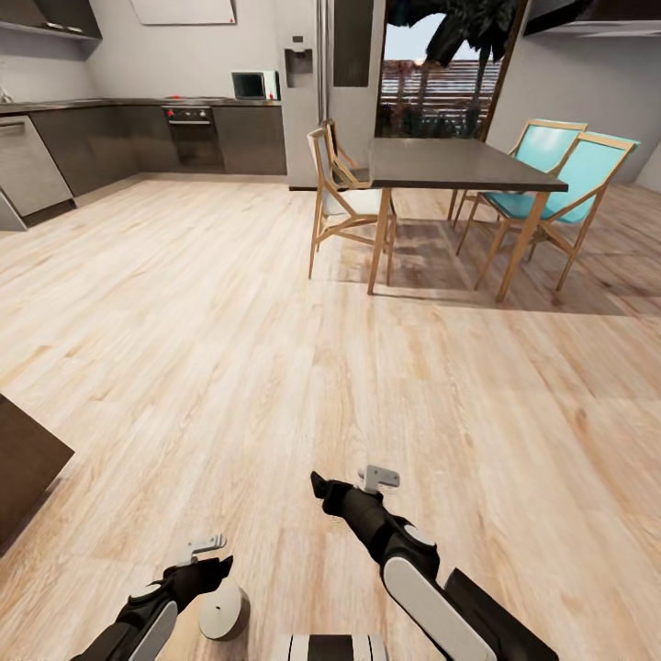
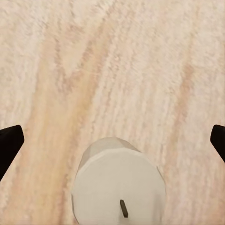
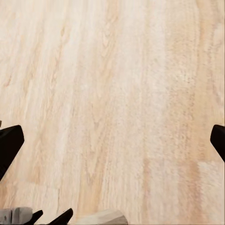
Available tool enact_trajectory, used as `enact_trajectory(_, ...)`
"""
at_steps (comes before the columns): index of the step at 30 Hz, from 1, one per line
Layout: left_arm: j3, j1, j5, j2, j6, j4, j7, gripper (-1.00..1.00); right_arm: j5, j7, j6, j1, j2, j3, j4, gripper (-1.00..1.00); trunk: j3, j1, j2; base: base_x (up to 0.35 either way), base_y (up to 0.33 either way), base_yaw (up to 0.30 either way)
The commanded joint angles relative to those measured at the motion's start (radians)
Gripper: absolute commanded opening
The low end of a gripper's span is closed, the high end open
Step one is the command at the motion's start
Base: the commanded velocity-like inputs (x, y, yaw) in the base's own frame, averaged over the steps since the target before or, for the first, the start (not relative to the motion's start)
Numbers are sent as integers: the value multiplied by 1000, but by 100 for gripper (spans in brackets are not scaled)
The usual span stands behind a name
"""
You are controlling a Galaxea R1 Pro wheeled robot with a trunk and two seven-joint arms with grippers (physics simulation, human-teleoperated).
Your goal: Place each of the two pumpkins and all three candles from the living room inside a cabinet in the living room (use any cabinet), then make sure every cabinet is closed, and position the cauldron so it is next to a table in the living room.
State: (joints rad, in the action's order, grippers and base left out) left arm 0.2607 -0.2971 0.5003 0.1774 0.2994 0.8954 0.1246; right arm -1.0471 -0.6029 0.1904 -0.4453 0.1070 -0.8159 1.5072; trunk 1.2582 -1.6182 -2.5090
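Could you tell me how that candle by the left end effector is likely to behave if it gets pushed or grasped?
The candle is stubby and wide, standing upright on the wood floor, so it probably slides rather than tips. Knocked over, its faceted round side could roll. It looks rigid and likely light; the left end effector, fingers spread wide, should straddle it easily.

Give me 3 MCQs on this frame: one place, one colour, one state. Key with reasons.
1. Where is the candle?
A. on the dining table
B. on the wood floor by the left gripper
C. on a chair seat

2. What colour are the seats of the two chairs to the right of the dining table?
A. teal
B. red
C. black

3. How do the left gripper's jaws stand?
A. shut on the candle
B. shut on nothing
C. open, tips wide apart

Key: B, the candle stands on the floor planks beside that gripper; A, both seats are teal; C, the left wrist view shows the tips at opposite edges, clear of the candle.
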Motion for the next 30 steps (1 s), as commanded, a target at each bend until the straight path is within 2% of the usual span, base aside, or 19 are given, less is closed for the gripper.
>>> enact_trajectory(1,5,0,11,1,3,2,10,100,-4,-7,3,-1,9,-2,17,100,1,0,0,0,0,0)
enact_trajectory(6,8,0,14,-3,3,1,10,100,-5,-6,32,-1,44,-3,41,100,1,0,0,0,0,0)
enact_trajectory(11,10,0,15,-8,2,-4,11,100,-9,16,120,-1,53,2,43,100,1,0,0,0,0,0)
enact_trajectory(14,11,0,16,-13,2,-8,11,100,-23,159,144,-1,56,6,43,100,1,0,0,0,0,0)
enact_trajectory(15,11,0,18,-16,1,-9,12,100,-38,234,155,-1,62,8,41,100,1,0,0,0,0,0)
enact_trajectory(18,11,0,19,-22,1,-10,14,100,-79,303,165,-1,89,21,40,100,1,0,0,0,0,0)
enact_trajectory(21,13,1,20,-31,0,-18,17,100,-96,323,168,-1,103,30,38,100,9,-1,-1,0,0,0)
enact_trajectory(24,15,1,19,-35,-1,-42,17,100,-99,327,168,-1,105,31,38,100,20,-2,-2,0,0,0)
enact_trajectory(30,14,1,18,-36,-3,-57,18,100,-100,328,169,-1,106,31,33,100,20,-2,-2,0,0,0)
